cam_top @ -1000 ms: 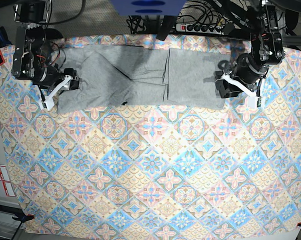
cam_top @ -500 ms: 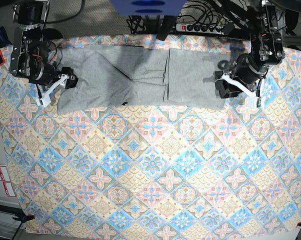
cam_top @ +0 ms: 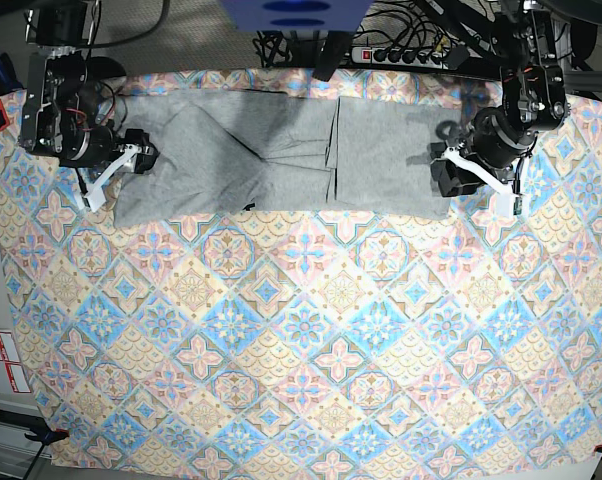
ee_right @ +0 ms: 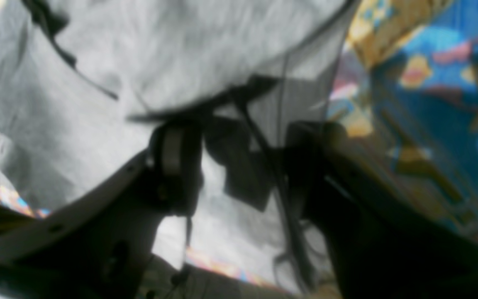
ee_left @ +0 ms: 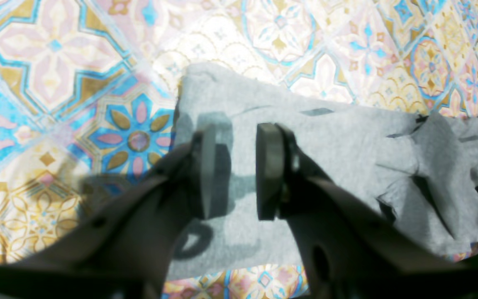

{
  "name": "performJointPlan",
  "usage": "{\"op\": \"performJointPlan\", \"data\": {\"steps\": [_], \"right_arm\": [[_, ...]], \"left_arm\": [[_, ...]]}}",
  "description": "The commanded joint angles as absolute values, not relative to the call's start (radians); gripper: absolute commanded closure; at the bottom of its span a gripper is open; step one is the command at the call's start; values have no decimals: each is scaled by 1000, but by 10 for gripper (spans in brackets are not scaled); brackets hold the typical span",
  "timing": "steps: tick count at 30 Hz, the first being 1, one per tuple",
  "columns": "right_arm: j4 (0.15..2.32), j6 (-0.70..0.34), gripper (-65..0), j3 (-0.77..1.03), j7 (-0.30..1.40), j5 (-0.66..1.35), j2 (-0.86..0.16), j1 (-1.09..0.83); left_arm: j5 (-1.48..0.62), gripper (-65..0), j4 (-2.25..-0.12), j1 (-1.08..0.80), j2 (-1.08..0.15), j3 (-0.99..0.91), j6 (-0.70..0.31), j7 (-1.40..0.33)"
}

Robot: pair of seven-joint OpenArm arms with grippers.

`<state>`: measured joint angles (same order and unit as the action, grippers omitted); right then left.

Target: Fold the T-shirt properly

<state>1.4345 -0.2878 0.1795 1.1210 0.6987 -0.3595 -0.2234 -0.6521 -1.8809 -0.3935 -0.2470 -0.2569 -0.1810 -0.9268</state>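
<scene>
The grey T-shirt [cam_top: 281, 150] lies as a wide folded band across the far part of the table, with a fold line right of its middle. My left gripper [cam_top: 443, 178] sits at the shirt's right end. In the left wrist view this gripper [ee_left: 235, 170] is open, its jaws apart just above the flat grey cloth [ee_left: 347, 158] near the edge. My right gripper [cam_top: 136, 158] is at the shirt's left end. In the blurred right wrist view it [ee_right: 239, 166] is open wide, with a raised fold of grey cloth [ee_right: 118, 62] between and beyond the jaws.
The diamond-patterned tablecloth [cam_top: 301, 330] covers the whole table in front of the shirt. A power strip [cam_top: 401, 55] and cables lie behind the far edge. Arm bases stand at both far corners.
My right gripper shifted a little left along the shirt's left end, then back and slightly farther away. The left arm and the shirt stayed in place.
</scene>
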Motion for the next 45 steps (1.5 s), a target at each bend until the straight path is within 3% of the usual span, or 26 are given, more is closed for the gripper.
{"op": "performJointPlan", "data": {"steps": [1, 11, 17, 45], "right_arm": [[1454, -291, -315, 203, 1113, 702, -387, -214], [1445, -289, -321, 251, 1115, 704, -415, -214], [1452, -289, -429, 211, 1116, 705, -418, -214], [1443, -291, -427, 7, 1113, 708, -410, -179]], "left_arm": [[-662, -168, -1899, -390, -254, -259, -185, -909], [-662, -169, -1899, -390, -254, -259, -185, -908], [-662, -169, -1897, -390, -254, -259, -185, -908], [-662, -169, -1897, -390, -254, -260, -185, -908]]}}
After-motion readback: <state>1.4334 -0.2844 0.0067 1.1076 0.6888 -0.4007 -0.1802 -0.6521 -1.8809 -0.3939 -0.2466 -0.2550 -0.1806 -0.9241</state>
